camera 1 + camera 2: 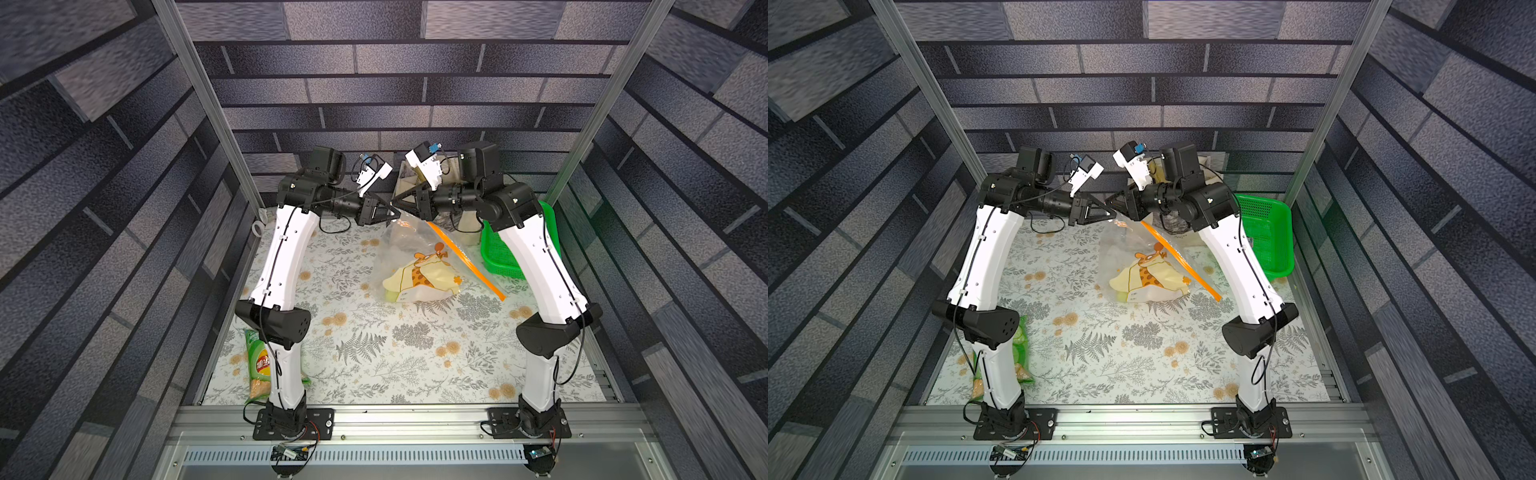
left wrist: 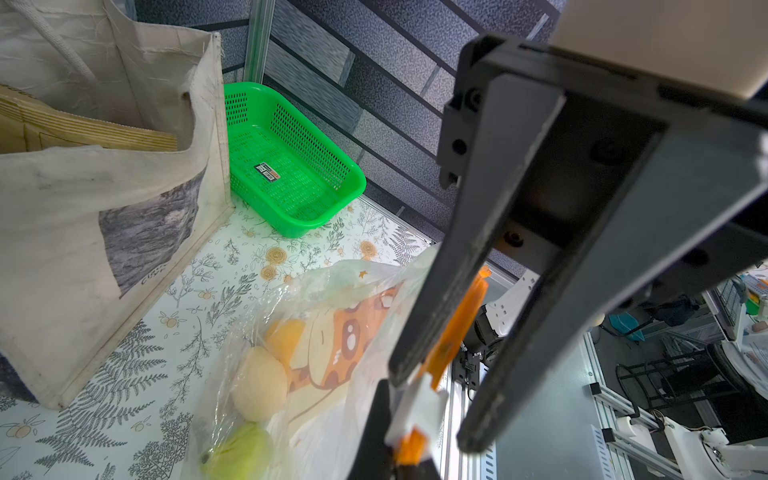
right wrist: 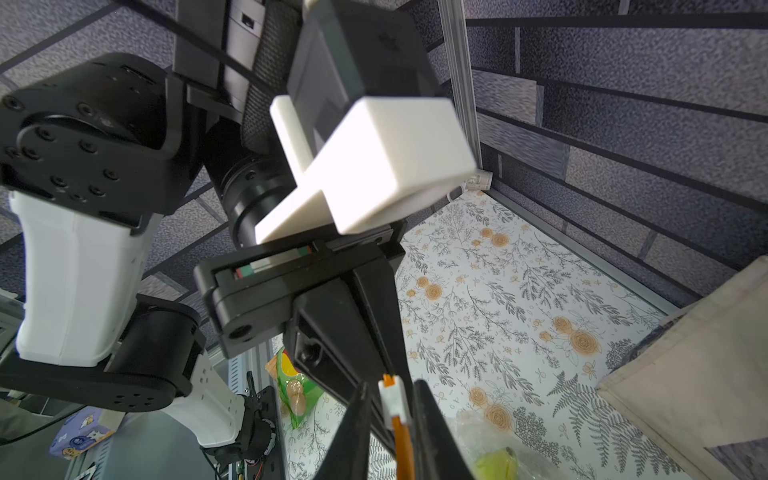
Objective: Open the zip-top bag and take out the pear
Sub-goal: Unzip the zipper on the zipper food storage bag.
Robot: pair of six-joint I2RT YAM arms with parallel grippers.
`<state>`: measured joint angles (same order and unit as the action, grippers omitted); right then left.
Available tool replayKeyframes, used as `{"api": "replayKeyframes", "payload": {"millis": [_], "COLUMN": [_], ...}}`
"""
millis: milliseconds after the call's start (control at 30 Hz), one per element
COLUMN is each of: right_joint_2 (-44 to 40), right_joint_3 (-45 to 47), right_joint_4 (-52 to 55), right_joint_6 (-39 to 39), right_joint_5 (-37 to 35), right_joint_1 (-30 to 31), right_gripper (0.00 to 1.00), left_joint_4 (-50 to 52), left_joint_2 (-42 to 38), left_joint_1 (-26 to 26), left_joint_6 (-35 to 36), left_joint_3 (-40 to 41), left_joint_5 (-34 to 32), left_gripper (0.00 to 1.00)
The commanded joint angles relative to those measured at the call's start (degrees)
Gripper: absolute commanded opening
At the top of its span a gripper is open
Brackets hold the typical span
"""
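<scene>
Right wrist: left pincer (image 3: 388, 371) tight on orange strip (image 3: 403, 444) of crinkly zip-top bag (image 3: 469, 424), right pincer (image 3: 391, 384) spread around white slider (image 3: 392, 401).

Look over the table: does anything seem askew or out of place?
The clear bag hangs askew: the left tool pinches one end of its orange zip strip, which slants downward, fruit slumped at the bottom.

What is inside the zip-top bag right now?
Through the clear zip-top bag I can see a pale round fruit and the green pear next to it. Whatever lies under the bag's giraffe print is covered, so I cannot tell if there is more.
</scene>
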<state>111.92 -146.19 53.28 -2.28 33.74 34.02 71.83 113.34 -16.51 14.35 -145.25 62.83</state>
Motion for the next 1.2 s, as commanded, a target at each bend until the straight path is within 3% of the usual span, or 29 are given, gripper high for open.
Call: {"api": "replayKeyframes", "payload": {"millis": [0, 233, 467, 1167], "right_joint_2": [1.34, 1.98, 1.02, -5.35], "right_joint_3": [-0.89, -0.88, 0.02, 10.44], "right_joint_4": [-1.16, -0.55, -0.70, -2.72], "right_joint_6": [0.32, 0.02, 1.20, 2.28], "right_joint_5": [0.94, 1.76, 2.02, 0.76], "right_joint_1": [0.34, 0.33, 0.36, -1.53], "right_gripper": [0.20, 0.19, 0.01, 0.00], "left_joint_4": [1.20, 1.11, 2.13, -4.08], "left_joint_2": [0.22, 0.11, -0.09, 0.22], "left_joint_1": [-0.48, -0.40, -0.41, 3.69], "left_joint_6": [1.42, 1.47, 2.35, -5.62], "left_joint_3": [-1.39, -1.36, -0.82, 0.97], "left_joint_5": [1.76, 2.17, 1.23, 3.88], "left_gripper": [0.00, 0.00, 0.00, 0.00]}}
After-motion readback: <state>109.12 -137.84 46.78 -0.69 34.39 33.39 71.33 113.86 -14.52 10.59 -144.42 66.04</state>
